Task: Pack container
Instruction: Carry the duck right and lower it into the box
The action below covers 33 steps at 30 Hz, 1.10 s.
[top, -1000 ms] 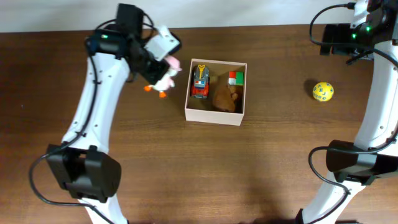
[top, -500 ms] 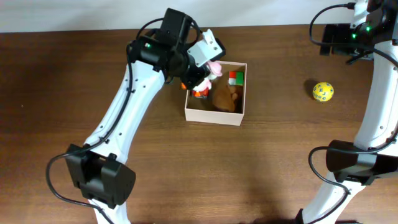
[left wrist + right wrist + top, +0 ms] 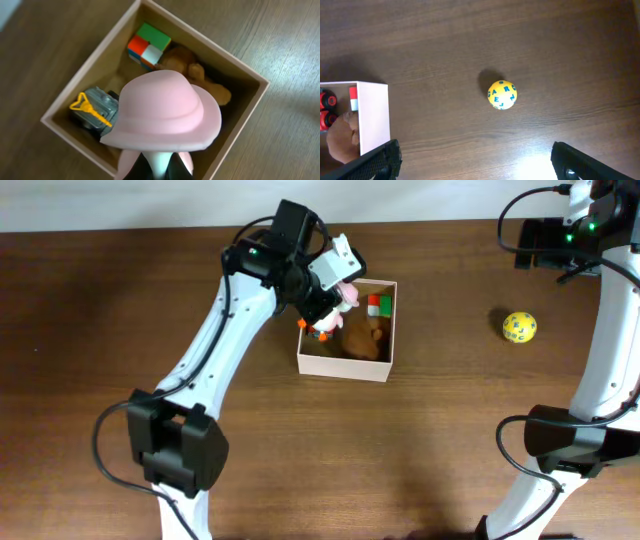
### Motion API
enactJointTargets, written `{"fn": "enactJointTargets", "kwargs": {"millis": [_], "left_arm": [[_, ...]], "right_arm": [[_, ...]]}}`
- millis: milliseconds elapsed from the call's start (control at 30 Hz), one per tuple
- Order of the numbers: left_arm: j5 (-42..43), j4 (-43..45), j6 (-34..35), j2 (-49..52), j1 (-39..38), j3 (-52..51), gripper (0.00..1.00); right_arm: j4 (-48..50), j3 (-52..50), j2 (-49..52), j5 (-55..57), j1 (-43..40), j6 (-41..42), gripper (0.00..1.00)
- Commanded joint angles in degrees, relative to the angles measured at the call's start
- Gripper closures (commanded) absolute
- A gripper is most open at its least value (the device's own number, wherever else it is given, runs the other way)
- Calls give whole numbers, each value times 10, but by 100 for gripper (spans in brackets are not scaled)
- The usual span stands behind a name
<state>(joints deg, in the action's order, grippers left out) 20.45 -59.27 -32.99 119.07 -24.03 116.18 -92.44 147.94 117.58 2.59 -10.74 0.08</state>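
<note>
With a toy truck (image 3: 95, 107), a brown plush (image 3: 200, 75) and a colour-block cube (image 3: 148, 44) already in the container (image 3: 343, 367) at mid-table, the left gripper (image 3: 333, 300), fingers pinched tight on a pink-hatted toy figure (image 3: 165, 112), hangs over its left half, while a yellow lettered ball (image 3: 519, 327) waits outside beneath the right gripper (image 3: 475, 152), whose fingers are spread wide and empty.

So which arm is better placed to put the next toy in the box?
Probably left: the left pincer holds the pink-hatted toy above the container; the right pincer is open, well away.
</note>
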Motion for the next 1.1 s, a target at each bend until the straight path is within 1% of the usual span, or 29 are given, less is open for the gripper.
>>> {"fn": "enactJointTargets", "kwargs": {"millis": [0,333,600,633,667,700,733,800,833,967,1067], "left_arm": [[19,1,-6,10,0,12,94],[16,-31,-7,45,0,11,94],[16,-33,-7,66,0,11,93],[16,-33,-7,66,1,11,91],[13,-33,-7,66,1,11,85],[11,-35,-7,66,1,11,69],[12,-37,-7,66,1,11,65],[12,-41,-6,66,1,11,63],[12,-44,-7,66,1,11,59],[12,-59,-6,63,2,24,58],[12,-79,-6,54,9,62,58]], "right_arm": [[1,4,1,5,-2,4,1],[1,4,1,5,-2,4,1],[1,4,1,5,-2,4,1],[1,4,1,5,-2,4,1],[1,4,1,5,-2,4,1],[1,4,1,5,-2,4,1],[1,4,1,5,-2,4,1],[1,4,1,5,-2,4,1],[1,4,1,5,-2,4,1],[1,4,1,5,-2,4,1],[1,4,1,5,-2,4,1]]}}
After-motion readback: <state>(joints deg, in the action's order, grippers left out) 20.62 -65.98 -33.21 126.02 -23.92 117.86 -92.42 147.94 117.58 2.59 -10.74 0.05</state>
